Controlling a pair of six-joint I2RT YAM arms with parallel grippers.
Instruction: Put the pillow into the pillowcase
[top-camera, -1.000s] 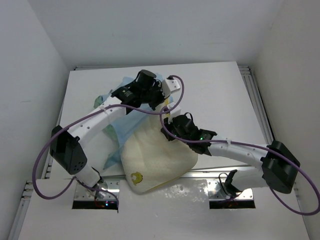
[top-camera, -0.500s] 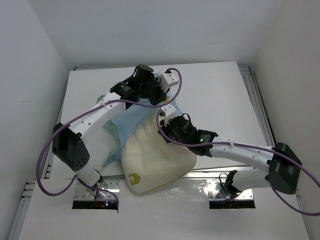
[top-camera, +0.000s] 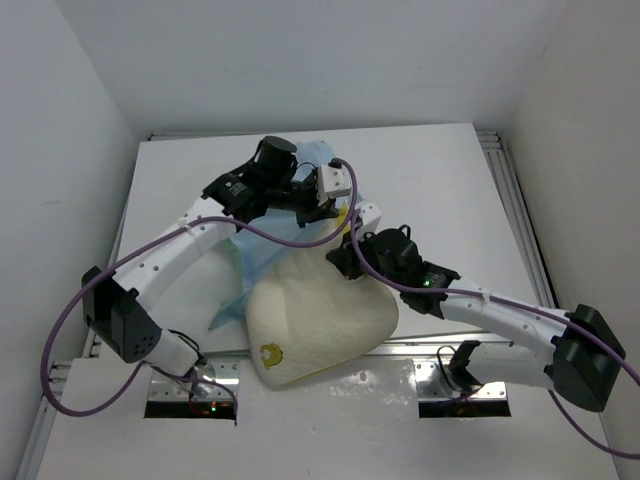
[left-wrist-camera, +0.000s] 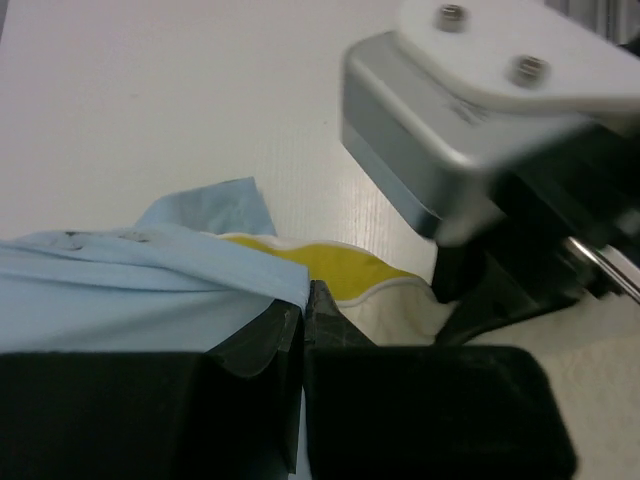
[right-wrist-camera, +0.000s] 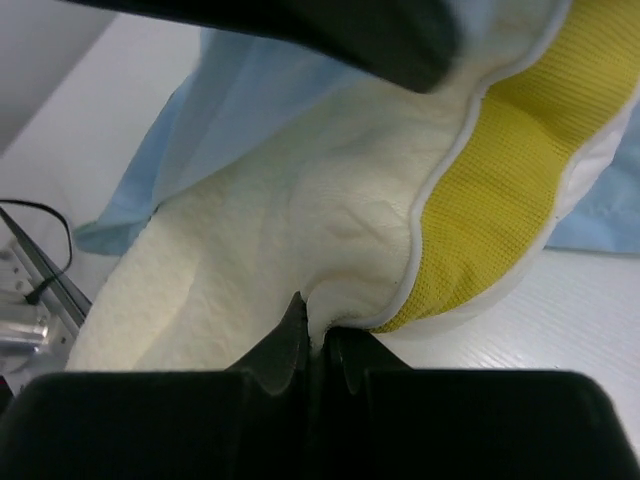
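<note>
The cream pillow (top-camera: 315, 320) lies at the table's near middle, its yellow-green mark (top-camera: 271, 353) toward the front edge. Its far end sits under the light-blue pillowcase (top-camera: 270, 240). My left gripper (top-camera: 318, 212) is shut on the pillowcase's blue edge (left-wrist-camera: 200, 270), right beside the pillow's yellow side band (left-wrist-camera: 330, 265). My right gripper (top-camera: 345, 262) is shut on a pinched fold of the pillow (right-wrist-camera: 330, 250), next to its yellow mesh band (right-wrist-camera: 500, 190). The two grippers are close together at the pillow's far right corner.
Metal rails run along the table's right side (top-camera: 515, 215) and front edge (top-camera: 430, 345). White walls enclose the table on three sides. Purple cables loop off both arms. The right arm's white link (left-wrist-camera: 480, 110) fills the upper right of the left wrist view.
The left gripper has drawn the blue pillowcase edge right and nearer, toward the right gripper. The right gripper has risen slightly with the pillow's corner.
</note>
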